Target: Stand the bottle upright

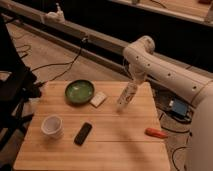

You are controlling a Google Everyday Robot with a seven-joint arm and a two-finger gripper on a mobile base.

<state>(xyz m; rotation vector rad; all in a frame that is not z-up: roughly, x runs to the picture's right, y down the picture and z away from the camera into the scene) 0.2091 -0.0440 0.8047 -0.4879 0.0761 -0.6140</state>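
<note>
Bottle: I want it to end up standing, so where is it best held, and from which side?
Hold the bottle by its upper half, coming from above with the gripper, now shut and empty over the table's far right. A high grip leaves the base free to settle flat.

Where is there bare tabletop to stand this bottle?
Widest bare patch: between the black phone and the orange marker. Near table edge is bare too. Crowded at back: green bowl, white pad, pincer above the table.
</note>
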